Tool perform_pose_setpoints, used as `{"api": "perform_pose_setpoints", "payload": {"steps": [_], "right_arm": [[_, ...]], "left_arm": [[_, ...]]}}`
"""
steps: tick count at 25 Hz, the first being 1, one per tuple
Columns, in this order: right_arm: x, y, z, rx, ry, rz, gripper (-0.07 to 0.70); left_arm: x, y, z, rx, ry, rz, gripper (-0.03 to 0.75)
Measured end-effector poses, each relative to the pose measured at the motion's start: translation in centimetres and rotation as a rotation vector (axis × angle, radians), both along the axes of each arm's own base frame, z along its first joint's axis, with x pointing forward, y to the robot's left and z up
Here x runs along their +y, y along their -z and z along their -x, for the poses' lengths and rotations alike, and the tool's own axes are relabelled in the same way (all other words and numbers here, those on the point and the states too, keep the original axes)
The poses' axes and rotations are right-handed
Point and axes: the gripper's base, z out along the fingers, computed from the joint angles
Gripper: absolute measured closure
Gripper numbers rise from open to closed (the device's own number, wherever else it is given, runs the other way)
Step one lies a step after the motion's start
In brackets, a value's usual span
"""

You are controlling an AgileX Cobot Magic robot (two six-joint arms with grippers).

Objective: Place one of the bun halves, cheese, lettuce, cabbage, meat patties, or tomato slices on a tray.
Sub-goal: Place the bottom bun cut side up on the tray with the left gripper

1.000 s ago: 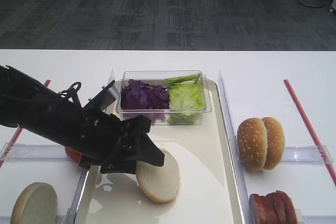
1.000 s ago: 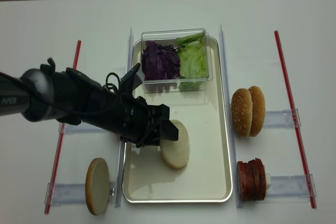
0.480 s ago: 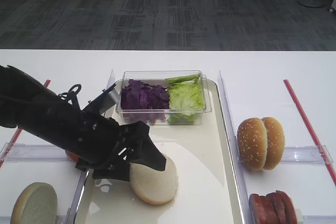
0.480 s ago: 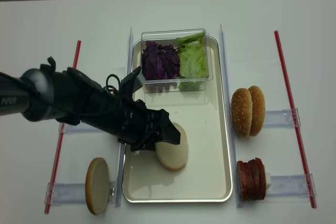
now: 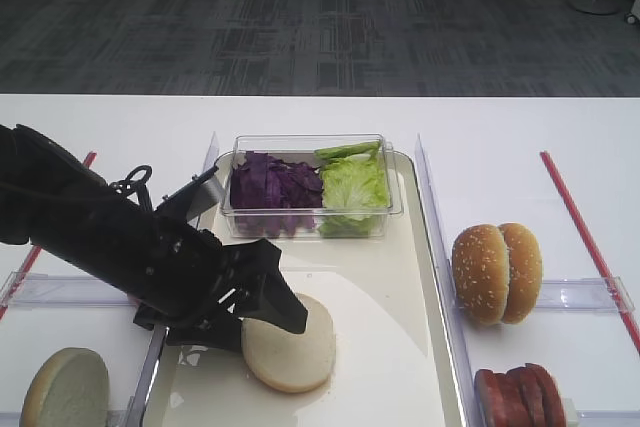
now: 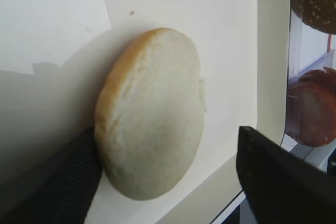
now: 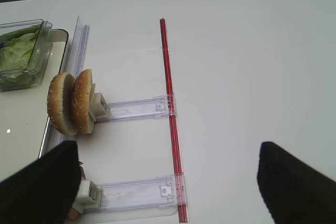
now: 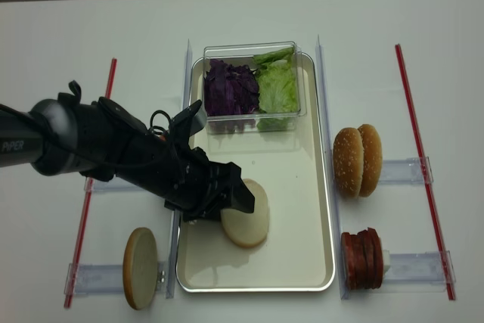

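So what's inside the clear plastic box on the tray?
The clear plastic box holds purple cabbage on its left side and green lettuce on its right. Its floor is covered by them, so anything underneath can't be seen. It sits at the far end of the tray.
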Motion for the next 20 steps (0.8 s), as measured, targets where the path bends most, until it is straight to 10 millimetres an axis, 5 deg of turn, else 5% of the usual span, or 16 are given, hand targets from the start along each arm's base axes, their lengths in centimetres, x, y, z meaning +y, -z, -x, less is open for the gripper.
{"api": "perform_pose_setpoints", "payload": {"steps": [20], "right_arm": [[0.0, 0.0, 0.0, 0.0, 0.0, 0.0, -0.06]], "left_arm": [[0.8, -2.3, 0.1, -0.025, 0.025, -0.11, 0.219]]}}
